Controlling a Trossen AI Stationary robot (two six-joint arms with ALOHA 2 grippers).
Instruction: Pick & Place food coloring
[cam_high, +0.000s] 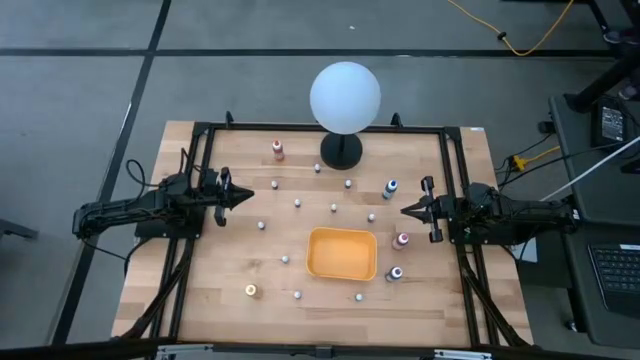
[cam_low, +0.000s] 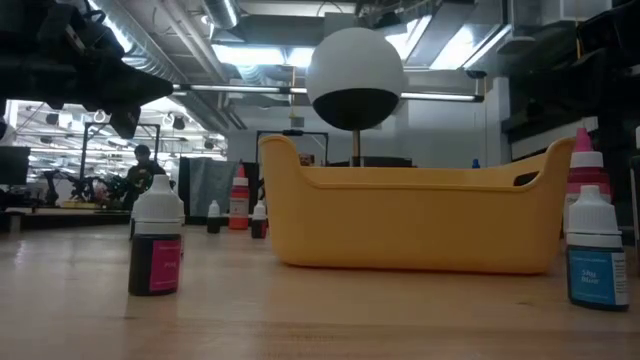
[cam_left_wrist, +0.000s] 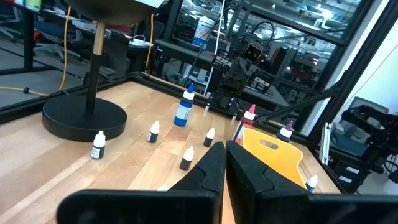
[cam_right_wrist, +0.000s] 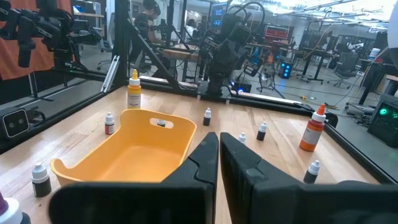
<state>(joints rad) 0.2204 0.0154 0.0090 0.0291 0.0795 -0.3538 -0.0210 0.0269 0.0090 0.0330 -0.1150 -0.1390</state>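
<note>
On the wooden table (cam_high: 230, 260) nothing's been picked up yet, far as I can see. Both arms hang above the two sides, pointing at each other across the middle. The left gripper (cam_high: 243, 195) is clamped shut with nothing between its fingers, and the right gripper (cam_high: 408, 210) is pinched closed the same way, also holding nothing.

The food coloring is scattered all over the place. An orange-red bottle (cam_high: 278, 150) stands near the far edge, left of the lamp base (cam_high: 341, 152). A blue bottle (cam_high: 390, 188) stands just in front of the right gripper's tip, toward the far side. A pink bottle (cam_high: 401, 240) sits just off the right side of the yellow bin (cam_high: 342, 253), and a purple-blue one (cam_high: 396, 272) is by the bin's near right corner. An orange-yellow bottle (cam_high: 251, 290) stands over by the near left, well apart from the rest.

Loads of tiny white-capped dark bottles (cam_high: 297, 204) are dotted around between the arms too, all upright as far as I can tell. From the right wrist view the bin looks mostly bare inside, apart from a small pale thing (cam_right_wrist: 161, 122) showing at its far wall; can't tell what it is. That white globe lamp (cam_high: 345, 96) stands at the far side, in the middle.
</note>
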